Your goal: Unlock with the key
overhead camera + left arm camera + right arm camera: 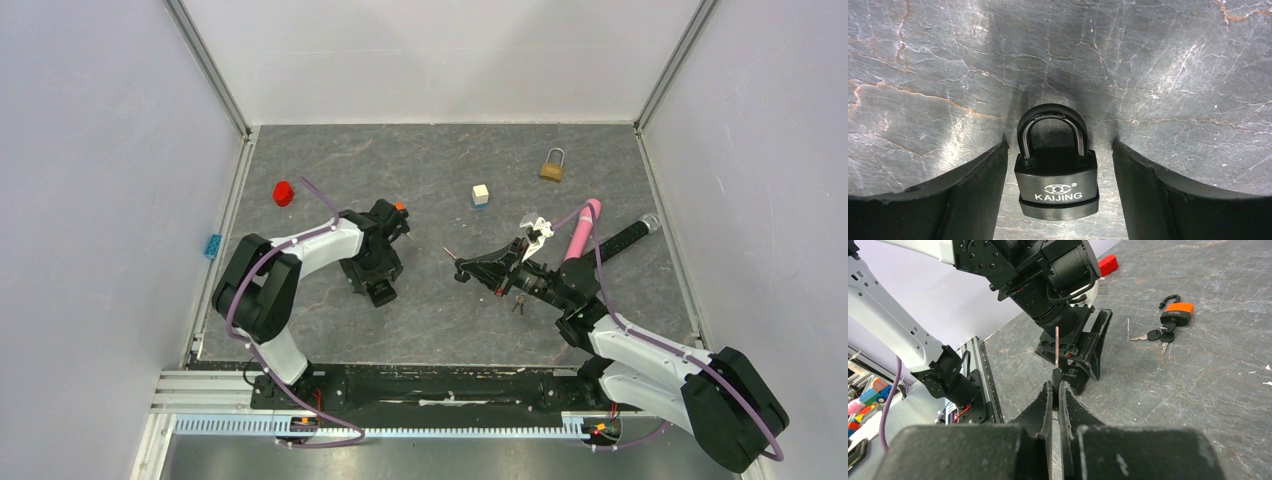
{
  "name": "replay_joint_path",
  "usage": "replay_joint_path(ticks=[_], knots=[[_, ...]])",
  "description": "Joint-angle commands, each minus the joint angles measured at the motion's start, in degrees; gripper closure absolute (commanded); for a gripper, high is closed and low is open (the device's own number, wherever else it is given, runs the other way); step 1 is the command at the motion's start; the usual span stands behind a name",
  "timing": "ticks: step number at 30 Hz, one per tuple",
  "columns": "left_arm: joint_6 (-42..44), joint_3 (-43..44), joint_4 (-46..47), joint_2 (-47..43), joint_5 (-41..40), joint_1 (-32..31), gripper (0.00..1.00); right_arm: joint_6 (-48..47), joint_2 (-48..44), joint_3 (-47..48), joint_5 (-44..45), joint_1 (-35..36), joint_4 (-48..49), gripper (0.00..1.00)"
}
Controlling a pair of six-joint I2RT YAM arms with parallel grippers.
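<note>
Padlock, shackle shut, sits on the surface between the fingers of my left pincer. That pincer stands wide, with a gap on each side, and grips nothing yet. My right pincer is pinched tight on the key, whose blade points toward that lock but stops short of it. I judge only the key pickup done. Steadying the lock, inserting and turning remain. Farther off lie an orange padlock and spare keys.

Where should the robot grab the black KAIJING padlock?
Grip the KAIJING padlock by its body's two flat side walls, below the shackle, coming from above. The open left gripper has its fingers one each side, matching those parallel walls.
</note>
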Motion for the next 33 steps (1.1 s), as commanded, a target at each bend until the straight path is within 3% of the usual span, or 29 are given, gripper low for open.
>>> replay_joint_path(ticks=[1, 10, 17, 22, 27, 33], knots=[[-2.60, -0.87, 0.66, -0.01, 0.49, 0.00, 0.21, -0.46, -0.32, 0.00, -0.30, -0.15, 2.49, 1.00], [-3.93, -1.00, 0.57, -1.09, 2.19, -0.07, 0.41, -0.37, -0.40, 0.03, -0.35, -0.20, 2.19, 1.00], [-5.81, -0.69, 5.08, -11.48, 6.17, 0.09, 0.78, -0.46, -0.41, 0.46, -0.17, -0.01, 1.08, 1.00], [-8.65, -3.28, 16.39, -21.79, 11.04, 0.58, 0.92, -3.14, -0.57, 2.37, 1.62, 2.35, -2.94, 1.00], [-15.73, -9.61, 31.02, -27.67, 20.53, 2.70, 0.98, -7.71, 1.05, 6.05, 5.61, 7.99, -8.67, 1.00], [-20.60, -12.47, 36.63, -29.08, 24.70, 3.15, 0.98, -6.10, 5.21, 8.52, 7.40, 10.46, -10.25, 1.00]])
